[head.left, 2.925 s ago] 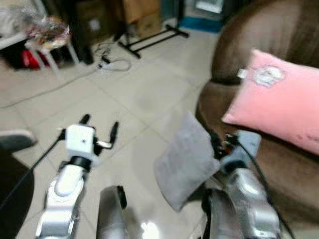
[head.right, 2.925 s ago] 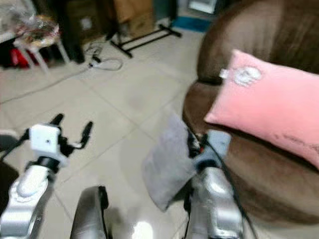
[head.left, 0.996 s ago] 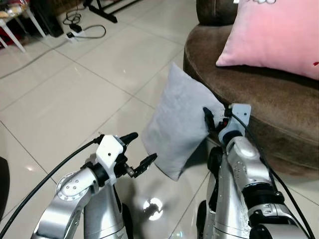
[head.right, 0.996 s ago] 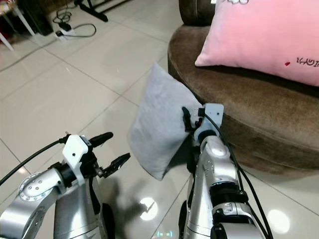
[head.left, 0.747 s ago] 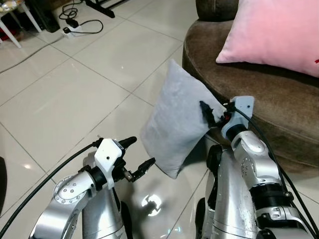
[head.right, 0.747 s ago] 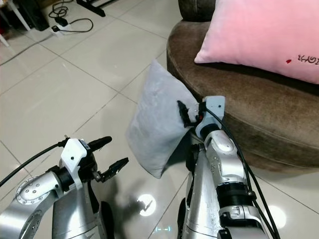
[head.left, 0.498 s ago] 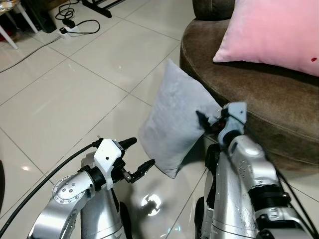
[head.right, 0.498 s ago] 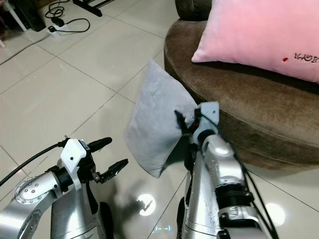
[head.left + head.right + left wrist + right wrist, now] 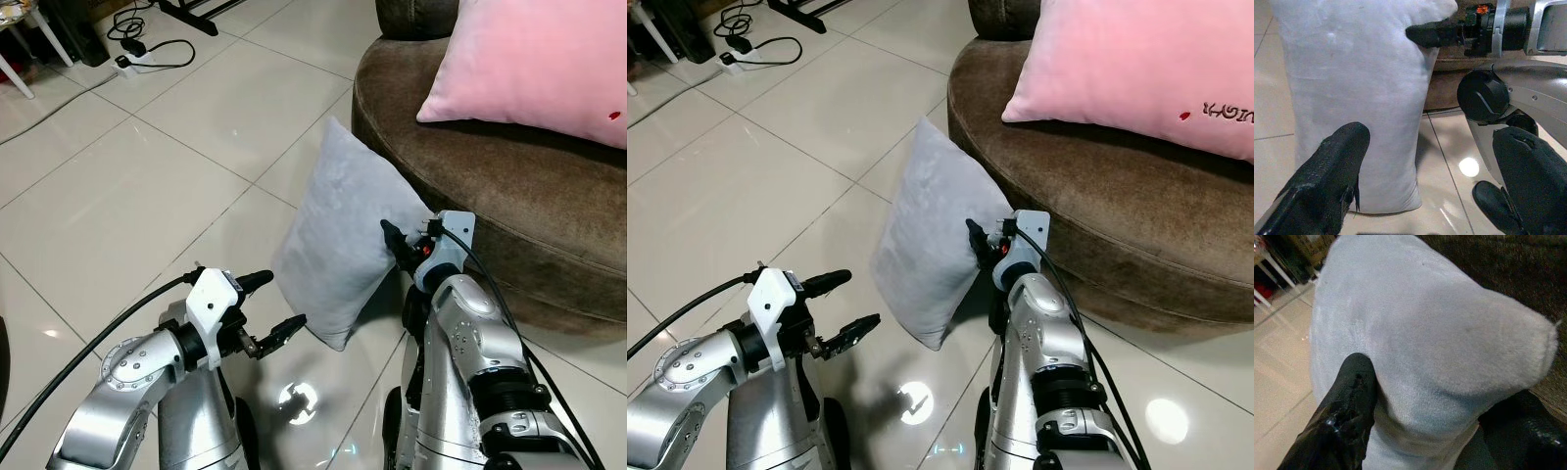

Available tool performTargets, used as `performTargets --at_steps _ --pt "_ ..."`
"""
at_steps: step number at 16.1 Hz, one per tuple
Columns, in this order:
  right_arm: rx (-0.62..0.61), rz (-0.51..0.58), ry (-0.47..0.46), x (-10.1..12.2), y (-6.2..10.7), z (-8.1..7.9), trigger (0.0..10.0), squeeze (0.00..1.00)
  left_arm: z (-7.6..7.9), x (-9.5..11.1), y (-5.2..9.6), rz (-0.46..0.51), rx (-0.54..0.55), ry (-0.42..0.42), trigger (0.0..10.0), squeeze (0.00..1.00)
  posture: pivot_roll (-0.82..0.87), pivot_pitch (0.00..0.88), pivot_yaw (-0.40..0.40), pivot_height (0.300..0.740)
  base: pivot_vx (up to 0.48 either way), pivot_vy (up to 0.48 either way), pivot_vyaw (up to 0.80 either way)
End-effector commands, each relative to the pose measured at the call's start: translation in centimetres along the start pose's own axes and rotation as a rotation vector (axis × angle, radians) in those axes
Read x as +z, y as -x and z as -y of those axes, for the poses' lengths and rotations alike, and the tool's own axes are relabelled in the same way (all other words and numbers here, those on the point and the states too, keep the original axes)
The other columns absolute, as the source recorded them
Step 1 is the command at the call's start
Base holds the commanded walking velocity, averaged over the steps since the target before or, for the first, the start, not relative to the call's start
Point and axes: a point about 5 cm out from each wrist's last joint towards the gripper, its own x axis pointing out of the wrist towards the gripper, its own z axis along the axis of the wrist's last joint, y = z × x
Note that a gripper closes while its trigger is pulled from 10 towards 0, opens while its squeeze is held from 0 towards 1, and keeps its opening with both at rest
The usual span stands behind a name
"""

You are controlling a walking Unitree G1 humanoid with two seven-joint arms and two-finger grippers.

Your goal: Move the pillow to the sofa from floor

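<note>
A grey pillow [image 9: 338, 245] stands on edge on the tiled floor and leans against the front of the brown sofa [image 9: 509, 196]. My right gripper [image 9: 397, 240] is at the pillow's upper right corner, shut on the grey pillow; in the right wrist view that corner [image 9: 1440, 333] bulges between the two black fingers [image 9: 1347, 401]. My left gripper [image 9: 279, 300] hangs open just left of the pillow's bottom corner, close to it but apart. In the left wrist view the pillow [image 9: 1352, 73] stands ahead of the spread fingers [image 9: 1332, 166].
A pink pillow [image 9: 529, 59] lies on the sofa seat at the right. A power strip with cables [image 9: 137, 59] lies on the floor at the far left, beside a black stand's legs. Bare tiles stretch to the left of the grey pillow.
The view has closed in and tilted down on the pillow. My right gripper has moved well down with the pillow's corner. The left gripper has moved well down and to the side, and turned.
</note>
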Motion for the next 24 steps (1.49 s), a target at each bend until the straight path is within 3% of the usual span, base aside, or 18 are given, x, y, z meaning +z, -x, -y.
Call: performTargets --at_steps 1,9,14,19,21,23,24 --pt "0.011 0.008 -0.023 -0.2 -0.1 -0.3 0.0 0.0 -0.2 -0.5 0.2 -0.03 -0.008 0.008 10.0 0.78 -0.04 0.179 0.087 0.364 0.0 0.0 0.0" --pt "0.013 -0.003 -0.073 -1.6 -0.2 -1.0 0.0 0.0 0.2 -1.1 0.4 -0.055 -0.046 0.057 10.0 0.8 -0.03 0.128 0.089 0.364 0.0 0.0 0.0" --pt "0.041 0.036 -0.152 -1.8 -0.2 -2.0 0.0 0.0 -0.7 -0.9 1.0 -0.046 0.02 0.031 10.0 0.79 -0.01 0.083 0.075 0.364 0.0 0.0 0.0" --pt "0.056 0.098 -0.206 -1.5 0.3 -2.4 0.0 0.0 -1.2 -0.6 0.8 -0.033 0.04 0.021 10.0 0.79 -0.03 0.056 0.108 0.364 0.0 0.0 0.0" --pt "0.077 0.158 -0.23 -0.7 1.1 -2.3 0.0 0.0 -1.2 -0.6 0.4 -0.014 0.065 0.028 10.0 0.79 -0.04 0.036 0.104 0.364 0.0 0.0 0.0" --pt "0.087 0.198 -0.177 -0.4 2.6 -2.7 0.0 0.0 -1.5 -0.3 0.7 0.015 0.162 0.039 10.0 0.78 -0.05 0.027 0.127 0.364 0.0 0.0 0.0" --pt "0.081 0.233 -0.165 0.1 3.3 -2.8 0.0 0.0 -1.4 -0.3 0.9 0.03 0.193 0.04 10.0 0.72 -0.06 0.025 0.128 0.364 0.0 0.0 0.0"
